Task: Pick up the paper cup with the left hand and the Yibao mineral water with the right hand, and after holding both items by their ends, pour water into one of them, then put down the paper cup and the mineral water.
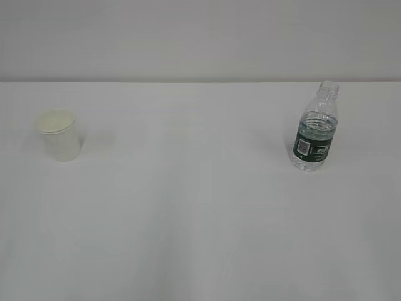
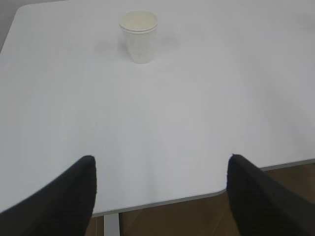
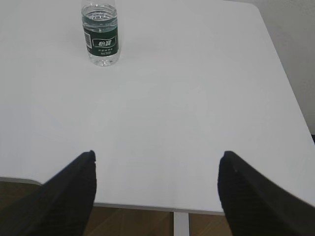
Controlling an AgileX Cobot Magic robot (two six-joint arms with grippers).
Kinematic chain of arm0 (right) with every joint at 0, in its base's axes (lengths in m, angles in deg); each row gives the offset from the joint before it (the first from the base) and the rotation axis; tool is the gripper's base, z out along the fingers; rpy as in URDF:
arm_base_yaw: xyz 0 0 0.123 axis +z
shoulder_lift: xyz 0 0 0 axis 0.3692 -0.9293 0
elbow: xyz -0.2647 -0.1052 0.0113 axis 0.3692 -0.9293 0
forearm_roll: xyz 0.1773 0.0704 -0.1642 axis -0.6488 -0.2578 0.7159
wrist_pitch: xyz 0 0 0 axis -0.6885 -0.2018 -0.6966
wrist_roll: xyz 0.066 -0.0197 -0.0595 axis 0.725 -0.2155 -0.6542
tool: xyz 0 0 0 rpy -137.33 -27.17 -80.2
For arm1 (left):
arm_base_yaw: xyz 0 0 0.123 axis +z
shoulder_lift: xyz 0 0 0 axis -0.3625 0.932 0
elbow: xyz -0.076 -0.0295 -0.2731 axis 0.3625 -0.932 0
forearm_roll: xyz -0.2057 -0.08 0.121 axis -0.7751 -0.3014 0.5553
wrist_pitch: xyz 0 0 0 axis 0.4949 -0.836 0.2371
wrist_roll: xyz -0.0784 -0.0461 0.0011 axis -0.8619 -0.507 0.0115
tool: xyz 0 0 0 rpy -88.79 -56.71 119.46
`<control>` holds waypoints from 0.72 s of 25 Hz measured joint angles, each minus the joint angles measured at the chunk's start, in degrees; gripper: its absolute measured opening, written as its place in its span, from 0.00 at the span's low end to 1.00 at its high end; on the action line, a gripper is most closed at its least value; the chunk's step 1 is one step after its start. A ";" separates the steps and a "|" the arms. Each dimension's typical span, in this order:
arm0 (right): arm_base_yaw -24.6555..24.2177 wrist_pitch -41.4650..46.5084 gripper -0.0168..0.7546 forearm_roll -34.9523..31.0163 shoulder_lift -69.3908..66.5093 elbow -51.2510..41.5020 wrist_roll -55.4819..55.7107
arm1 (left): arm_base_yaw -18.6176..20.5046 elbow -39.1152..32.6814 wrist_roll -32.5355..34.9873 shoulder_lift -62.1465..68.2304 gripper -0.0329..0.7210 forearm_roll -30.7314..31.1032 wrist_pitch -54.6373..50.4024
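The cream-white paper cup (image 1: pixel 60 135) stands upright at the left of the white table (image 1: pixel 200 213). It also shows far ahead in the left wrist view (image 2: pixel 139 36). The Yibao mineral water (image 1: pixel 315 128), a clear bottle with a green label and no cap, stands upright at the right, and shows in the right wrist view (image 3: pixel 100 34). My left gripper (image 2: pixel 160 160) is open and empty, back at the table's near edge. My right gripper (image 3: pixel 156 156) is open and empty, also at the near edge. Neither arm shows in the exterior view.
The table's near edge (image 2: pixel 162 200) and a white leg (image 3: pixel 181 225) show over brown floor in both wrist views. The table's rounded corner (image 3: pixel 253 6) lies far right of the bottle. A pale wall (image 1: pixel 200 37) stands behind the table.
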 joint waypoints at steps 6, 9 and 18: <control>0.00 0.00 0.78 0.00 0.00 0.00 0.09 | 0.00 0.00 0.00 0.00 0.83 0.00 0.00; 0.00 0.00 0.78 0.00 0.00 0.00 0.09 | 0.00 0.00 0.00 0.00 0.83 0.00 0.00; 0.00 -3.94 0.78 -0.72 0.00 1.38 0.09 | 0.00 0.74 0.03 0.00 0.83 -0.50 7.34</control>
